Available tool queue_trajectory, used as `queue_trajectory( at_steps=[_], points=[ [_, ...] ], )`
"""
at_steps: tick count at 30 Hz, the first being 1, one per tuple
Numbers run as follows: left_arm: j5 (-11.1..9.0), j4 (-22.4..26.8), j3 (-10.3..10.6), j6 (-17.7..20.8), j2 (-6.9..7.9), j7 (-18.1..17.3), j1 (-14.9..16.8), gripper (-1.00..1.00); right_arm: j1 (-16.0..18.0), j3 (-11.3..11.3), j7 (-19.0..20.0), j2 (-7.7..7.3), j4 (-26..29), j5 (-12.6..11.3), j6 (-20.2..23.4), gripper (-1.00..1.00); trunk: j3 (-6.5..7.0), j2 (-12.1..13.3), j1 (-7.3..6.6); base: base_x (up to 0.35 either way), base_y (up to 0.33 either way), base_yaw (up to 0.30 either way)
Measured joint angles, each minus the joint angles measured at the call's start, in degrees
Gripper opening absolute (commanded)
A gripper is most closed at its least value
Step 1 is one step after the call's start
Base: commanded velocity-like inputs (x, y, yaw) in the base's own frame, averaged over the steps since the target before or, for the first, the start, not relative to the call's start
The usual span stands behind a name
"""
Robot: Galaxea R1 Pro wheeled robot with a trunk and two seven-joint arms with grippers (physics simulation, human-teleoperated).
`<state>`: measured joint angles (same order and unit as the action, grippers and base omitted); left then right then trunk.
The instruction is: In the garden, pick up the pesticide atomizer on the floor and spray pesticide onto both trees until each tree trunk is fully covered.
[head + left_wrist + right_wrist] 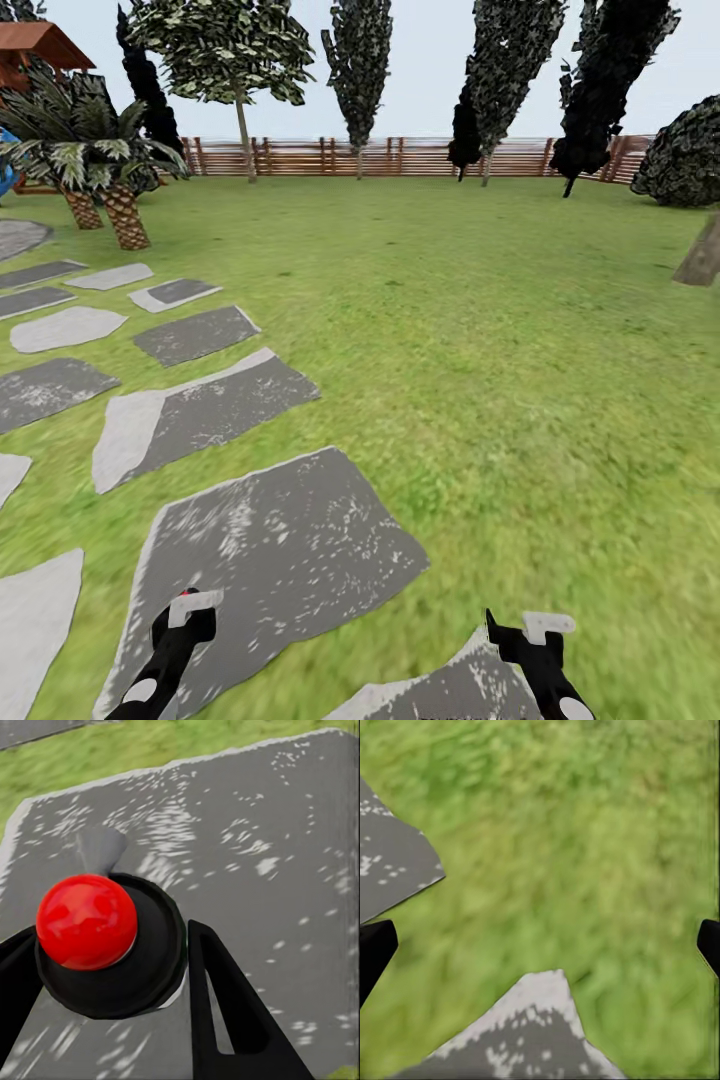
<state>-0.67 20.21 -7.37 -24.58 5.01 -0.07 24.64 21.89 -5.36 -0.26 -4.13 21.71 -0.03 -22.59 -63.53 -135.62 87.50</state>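
Observation:
My left gripper [112, 937] is shut on the pesticide atomizer [90, 919], a black round body with a red ball top, held over a grey stepping stone [247, 840]. In the head view the left gripper [188, 612] sits low at the left, with a bit of the atomizer's red [189, 592] at its tip. My right gripper [527, 632] hangs low at the right. Its fingers stand wide apart and open over grass in the right wrist view [544, 941]. One tree trunk [700, 255], grey-tan and leaning, shows at the right edge across the garden lawn [480, 330].
Grey stepping stones [280, 550] run along the left side of the lawn. A brown slat fence [400, 157] closes the far side, with thin dark columnar trees [357, 60] before it. Palms [110, 190] stand at the left and a dark bush [685, 160] at the right.

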Motion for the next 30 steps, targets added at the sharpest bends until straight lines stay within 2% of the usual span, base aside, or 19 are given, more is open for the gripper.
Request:
queue_trajectory(
  at_steps=[30],
  points=[
    [0.0, 0.0, 0.0, 0.1, 0.00, 0.1, 0.0, -1.00, 0.0, 0.0, 0.0, 0.00, 0.0, 0.0, 0.0, 1.00, 0.83, 0.0, 0.00, 0.000, 0.000, -0.300]
  ],
)
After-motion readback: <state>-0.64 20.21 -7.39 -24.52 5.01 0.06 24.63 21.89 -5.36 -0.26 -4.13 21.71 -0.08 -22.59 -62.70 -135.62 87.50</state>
